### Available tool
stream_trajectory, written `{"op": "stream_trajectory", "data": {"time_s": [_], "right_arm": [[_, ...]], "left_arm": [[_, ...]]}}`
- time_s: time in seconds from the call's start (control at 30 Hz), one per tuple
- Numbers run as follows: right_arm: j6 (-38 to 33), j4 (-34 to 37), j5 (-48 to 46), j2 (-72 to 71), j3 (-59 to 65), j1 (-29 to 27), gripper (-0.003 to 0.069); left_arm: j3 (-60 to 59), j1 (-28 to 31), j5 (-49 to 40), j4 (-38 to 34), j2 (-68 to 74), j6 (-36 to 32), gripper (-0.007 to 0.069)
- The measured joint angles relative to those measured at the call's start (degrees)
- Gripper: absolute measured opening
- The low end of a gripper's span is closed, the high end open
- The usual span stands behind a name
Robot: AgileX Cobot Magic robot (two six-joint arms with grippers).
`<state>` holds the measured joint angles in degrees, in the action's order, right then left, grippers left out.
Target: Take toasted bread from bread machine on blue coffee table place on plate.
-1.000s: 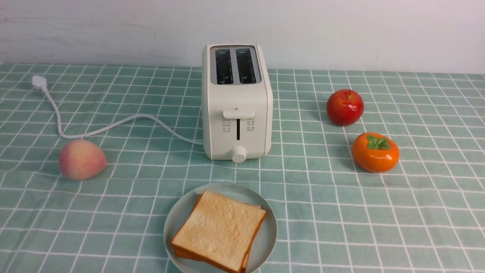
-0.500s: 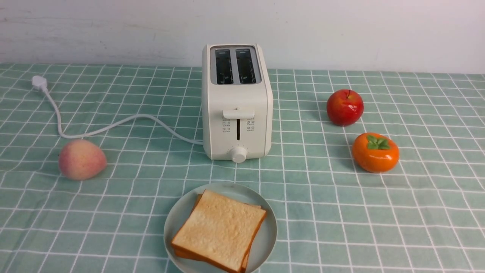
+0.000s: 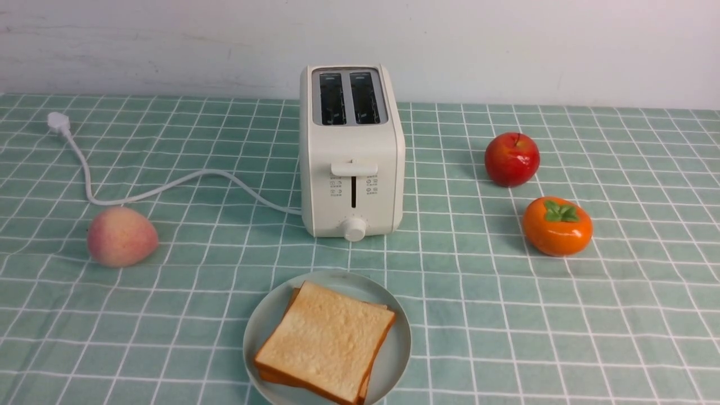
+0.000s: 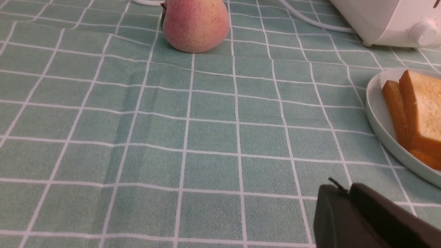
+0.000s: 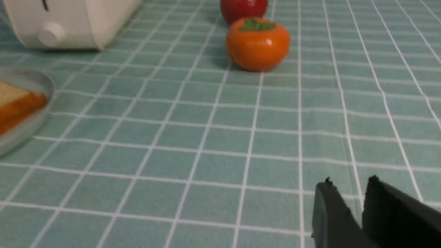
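Two slices of toasted bread (image 3: 326, 340) lie stacked on the pale blue-green plate (image 3: 264, 326) at the front of the blue coffee table (image 3: 506, 315). Behind the plate stands the cream bread machine (image 3: 351, 163), both slots dark and empty. Neither arm shows in the front view. In the left wrist view my left gripper (image 4: 344, 188) hovers low over the cloth, shut and empty, with the plate (image 4: 382, 120) and toasted bread (image 4: 422, 110) beside it. In the right wrist view my right gripper (image 5: 349, 181) stands slightly open, empty, well clear of the plate (image 5: 31, 117).
A peach (image 3: 121, 236) lies at the left, beside the white power cord (image 3: 169, 188). A red apple (image 3: 512, 159) and an orange persimmon (image 3: 557, 226) sit at the right. A white wall runs along the table's far edge.
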<state>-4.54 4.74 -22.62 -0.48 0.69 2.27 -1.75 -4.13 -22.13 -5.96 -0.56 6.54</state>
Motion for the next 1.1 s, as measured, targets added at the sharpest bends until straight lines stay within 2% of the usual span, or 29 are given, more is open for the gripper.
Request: {"op": "stream_trajectory", "data": {"time_s": [0.23, 1.1], "right_arm": [[0.1, 0.5, 0.0, -0.1, 0.0, -6.6, 0.0168], [0.1, 0.5, 0.0, -0.1, 0.0, -6.8, 0.0208]], "left_arm": [[0.0, 0.0, 0.0, 0.0, 0.0, 0.0, 0.0053], [0.0, 0.0, 0.0, 0.0, 0.0, 0.0, 0.0074]]}}
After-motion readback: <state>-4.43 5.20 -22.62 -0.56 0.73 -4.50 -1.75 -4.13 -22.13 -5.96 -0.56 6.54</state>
